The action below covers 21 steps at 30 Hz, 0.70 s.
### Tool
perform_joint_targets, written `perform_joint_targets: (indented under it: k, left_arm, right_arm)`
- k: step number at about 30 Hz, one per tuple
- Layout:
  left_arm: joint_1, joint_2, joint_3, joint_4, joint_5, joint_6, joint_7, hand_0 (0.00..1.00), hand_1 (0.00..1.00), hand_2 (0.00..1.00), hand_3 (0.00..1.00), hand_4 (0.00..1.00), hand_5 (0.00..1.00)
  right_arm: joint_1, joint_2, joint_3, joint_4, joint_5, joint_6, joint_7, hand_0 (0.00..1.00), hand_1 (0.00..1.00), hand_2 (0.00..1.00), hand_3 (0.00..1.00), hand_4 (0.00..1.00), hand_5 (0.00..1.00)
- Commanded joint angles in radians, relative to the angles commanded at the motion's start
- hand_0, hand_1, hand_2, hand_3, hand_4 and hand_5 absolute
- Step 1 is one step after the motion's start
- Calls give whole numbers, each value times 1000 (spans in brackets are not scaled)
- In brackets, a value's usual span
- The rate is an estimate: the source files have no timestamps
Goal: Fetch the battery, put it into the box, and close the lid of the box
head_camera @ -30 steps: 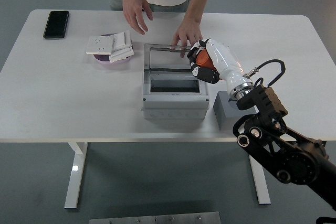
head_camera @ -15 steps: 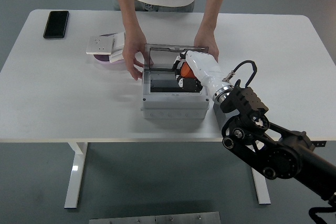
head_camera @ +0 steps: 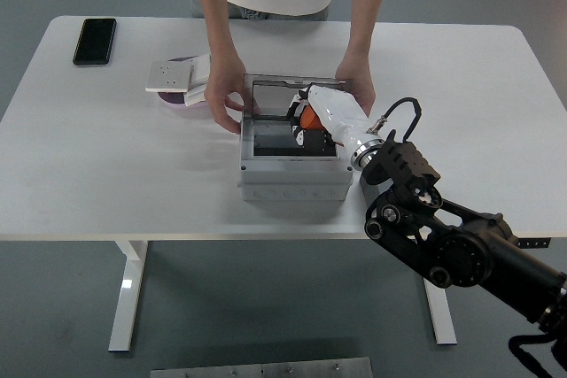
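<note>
The white-shelled right hand has dipped further into the open grey plastic box, fingers wrapped around the orange battery; its long axis is hidden.

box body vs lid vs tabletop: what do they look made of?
Box: looks like moulded grey plastic, matte, with round knockout marks on its front wall. Lid: seemingly smoky clear plastic, since the table shows through it. Table: white, smooth and low in sheen, probably laminate; the look cannot settle it.
</note>
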Motion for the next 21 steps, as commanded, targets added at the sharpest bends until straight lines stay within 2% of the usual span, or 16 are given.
perform_joint_targets:
  k: [9, 21]
  left_arm:
    - [-4, 1, -1, 0, 3, -2, 0, 614, 751, 637, 574, 427, 2]
    - [-6, 0, -2, 0, 6, -3, 2, 615, 751, 639, 574, 431, 2]
  right_arm:
    - [58, 5, -92, -41, 28, 20, -8, 268, 296, 347, 364, 253, 2]
    - [84, 5, -136, -41, 39, 33, -14, 269, 296, 348, 363, 261, 2]
